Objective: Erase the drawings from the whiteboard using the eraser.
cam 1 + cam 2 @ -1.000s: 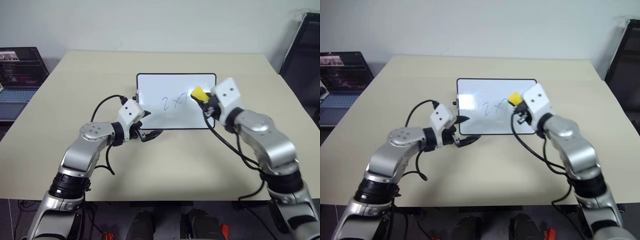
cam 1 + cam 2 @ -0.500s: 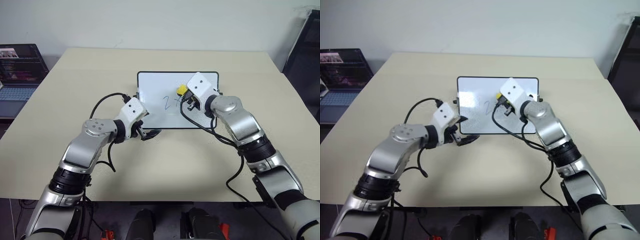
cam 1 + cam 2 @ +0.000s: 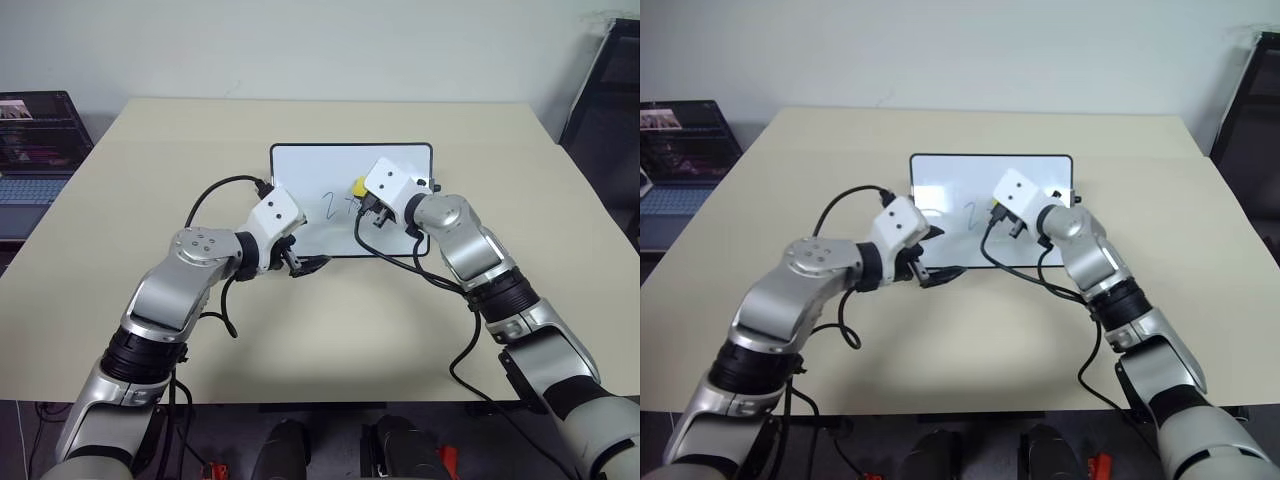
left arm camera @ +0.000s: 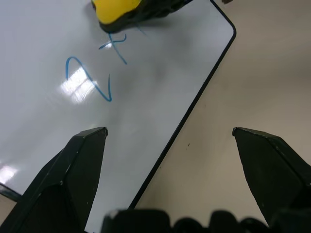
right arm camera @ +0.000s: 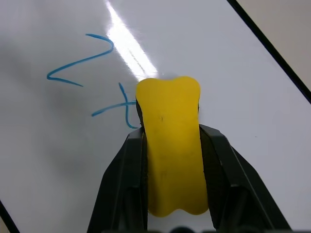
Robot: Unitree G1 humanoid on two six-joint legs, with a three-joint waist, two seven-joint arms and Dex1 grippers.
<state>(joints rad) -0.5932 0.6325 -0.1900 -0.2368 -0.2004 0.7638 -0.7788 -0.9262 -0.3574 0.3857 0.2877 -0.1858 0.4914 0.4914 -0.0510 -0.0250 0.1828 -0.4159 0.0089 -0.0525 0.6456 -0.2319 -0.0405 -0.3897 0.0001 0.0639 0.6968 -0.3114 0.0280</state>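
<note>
Your right end effector (image 5: 170, 160) is clamping the eraser (image 5: 171, 160) by its long sides; it is probably light and slightly soft; the left end effector (image 4: 167, 145) is standing open at the whiteboard (image 4: 160, 87) edge, near the drawings (image 4: 92, 80).

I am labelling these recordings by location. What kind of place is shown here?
Probably an office or lab room: a plain beige table against a bare wall, an open laptop at the side, and a small whiteboard.

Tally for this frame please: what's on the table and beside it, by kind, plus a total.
Whiteboard: 1
Eraser: 1
Blue marker drawings: 2 visible, a "2" and part of an "x"
Laptop: 1
Total: 5
</note>
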